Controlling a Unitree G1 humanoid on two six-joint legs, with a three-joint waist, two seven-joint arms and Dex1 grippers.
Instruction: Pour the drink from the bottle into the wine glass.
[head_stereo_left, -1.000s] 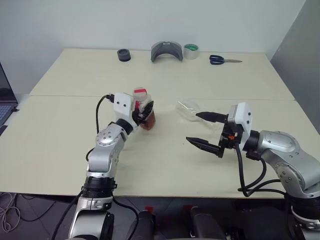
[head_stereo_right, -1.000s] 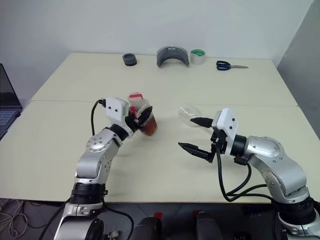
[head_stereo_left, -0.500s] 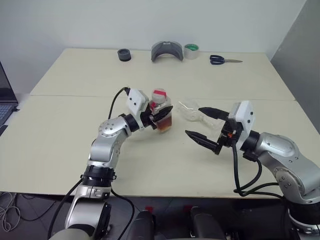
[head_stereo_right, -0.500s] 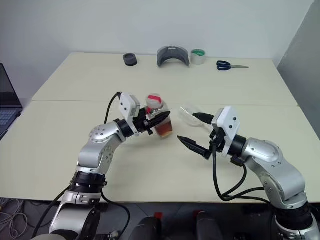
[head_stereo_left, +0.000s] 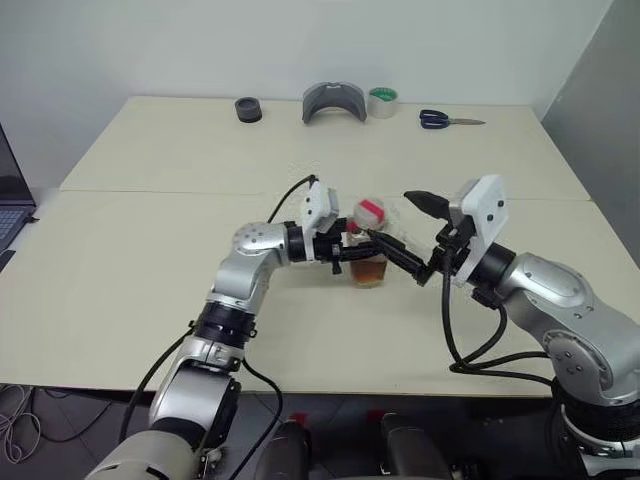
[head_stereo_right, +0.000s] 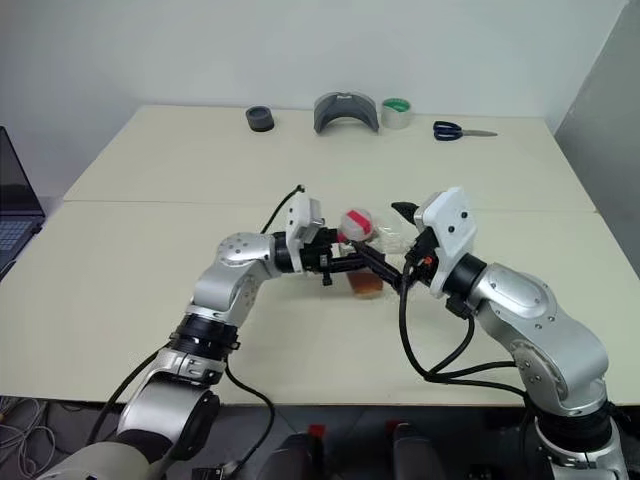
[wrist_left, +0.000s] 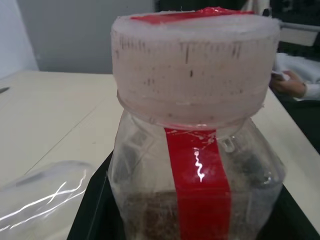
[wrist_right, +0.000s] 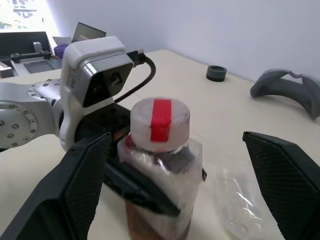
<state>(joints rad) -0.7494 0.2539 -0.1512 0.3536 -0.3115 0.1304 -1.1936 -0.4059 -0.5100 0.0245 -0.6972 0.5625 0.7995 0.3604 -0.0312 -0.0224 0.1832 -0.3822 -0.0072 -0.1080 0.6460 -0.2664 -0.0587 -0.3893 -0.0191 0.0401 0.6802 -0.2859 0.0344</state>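
Note:
My left gripper (head_stereo_left: 366, 256) is shut on the bottle (head_stereo_left: 371, 214), a small clear bottle with a red strip and a white cap, held upright just above the table. The reddish-brown drink (head_stereo_left: 368, 273) fills its lower part. My right gripper (wrist_right: 176, 136) is open, with one finger (wrist_right: 75, 185) on each side of the bottle and not touching it. The wine glass (wrist_right: 241, 206) lies on the table just beyond the bottle, also seen in the left wrist view (wrist_left: 45, 192), and the bottle partly hides it from the head camera.
At the table's far edge are a black round object (head_stereo_left: 247, 109), a grey curved piece (head_stereo_left: 333, 102), a green tape roll (head_stereo_left: 382, 101) and scissors (head_stereo_left: 447, 120). A laptop (head_stereo_left: 10, 200) sits beyond the table's left side.
My left gripper has carried the bottle to the right, up to the right gripper. The right gripper rose a little and turned toward the bottle, still open.

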